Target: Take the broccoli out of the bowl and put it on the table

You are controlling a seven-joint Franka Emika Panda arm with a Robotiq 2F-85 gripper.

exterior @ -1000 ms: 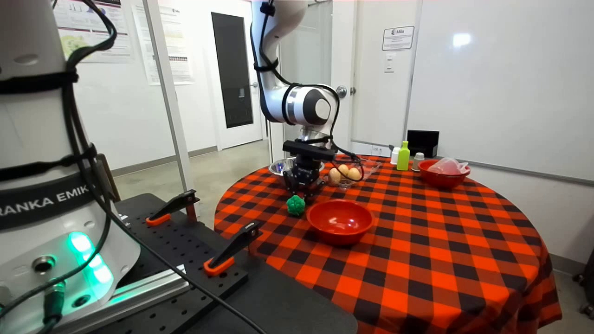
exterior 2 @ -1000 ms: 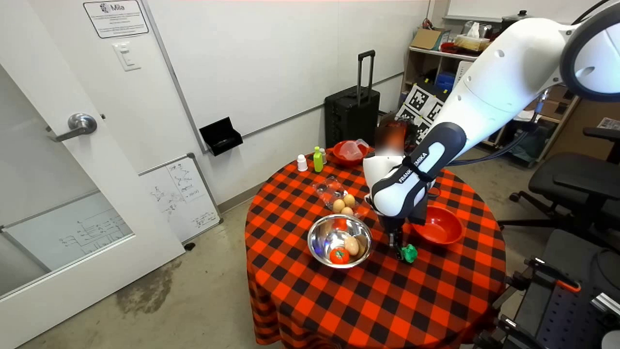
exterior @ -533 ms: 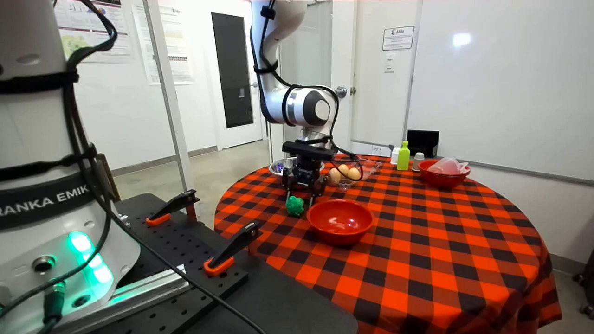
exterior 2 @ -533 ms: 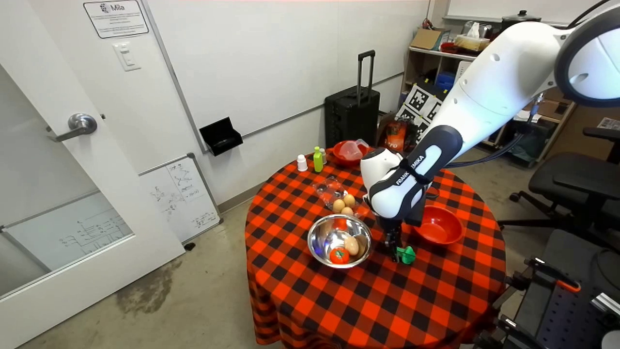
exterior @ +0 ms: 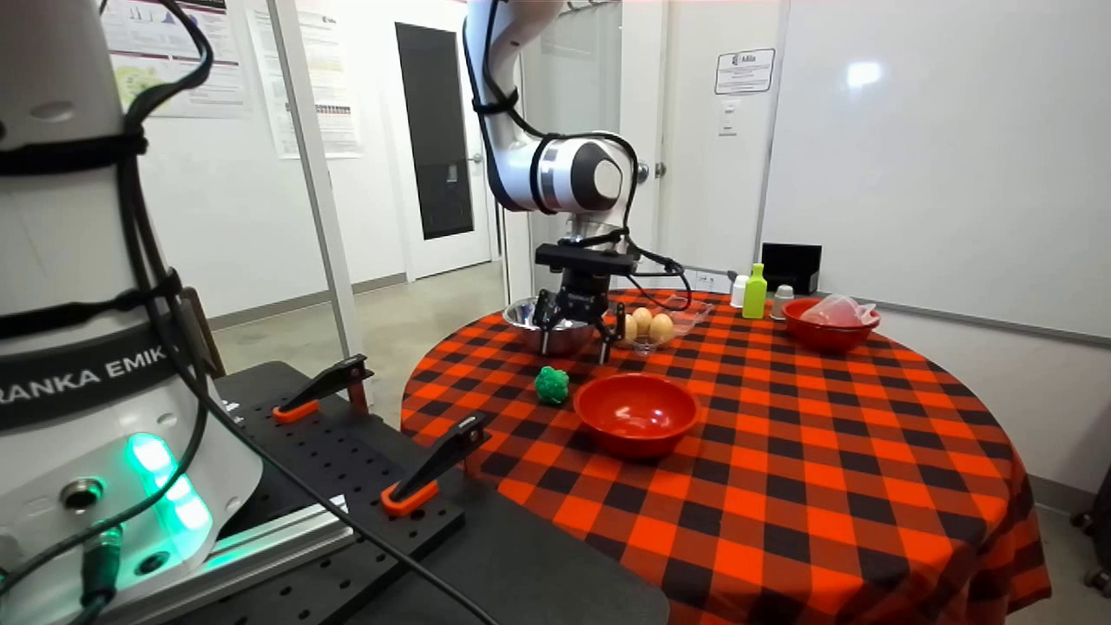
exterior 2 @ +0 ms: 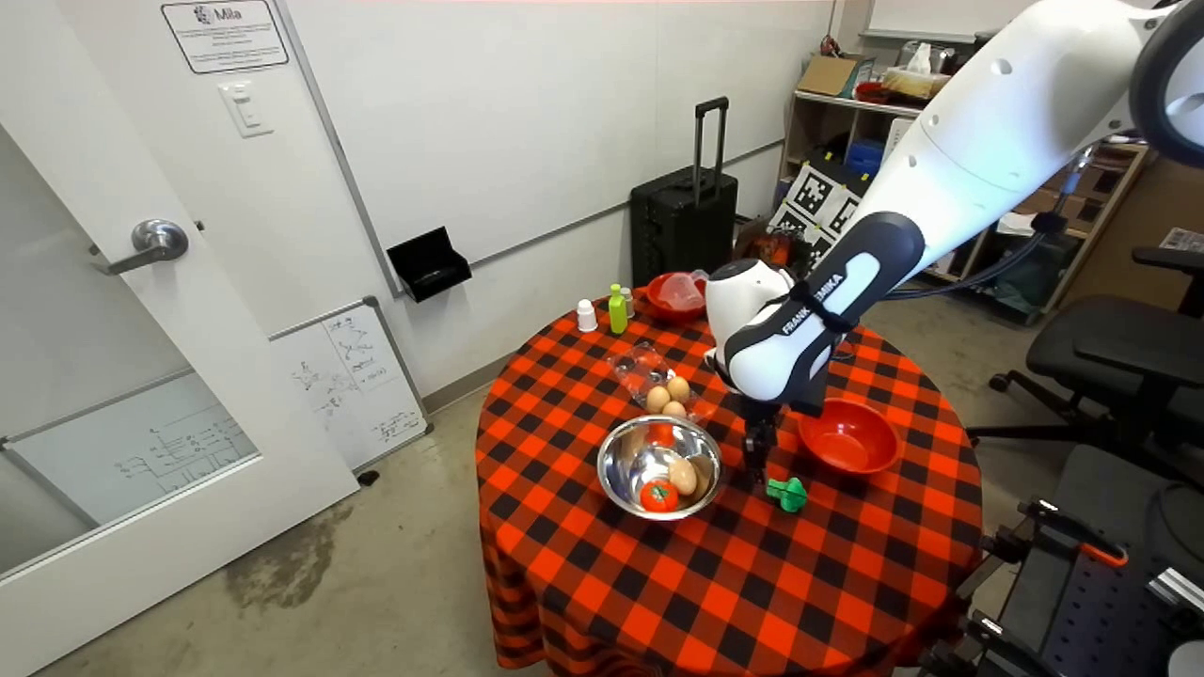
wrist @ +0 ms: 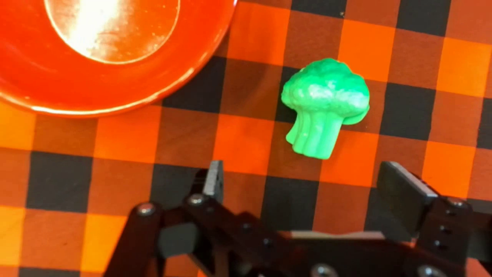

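Since the broccoli (wrist: 326, 96) lies on the checkered worktop (exterior: 798, 469), near the red bowl (exterior: 638, 415) but outside and apart from it, the task looks done; only backing away seems left. The gripper (wrist: 303, 177) hangs above the worktop, spread wide, with nothing in its grasp. Compared with half a second ago, it is higher and fully clear of the broccoli, which stays put.

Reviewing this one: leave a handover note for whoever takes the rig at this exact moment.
The claw: open, holding nothing, above the table.
The broccoli: lying on its side on the table, beside the red bowl, not touching it.
Done: broccoli out of the bowl, on the table.
Left: seemingly nothing more than backing the claw away.
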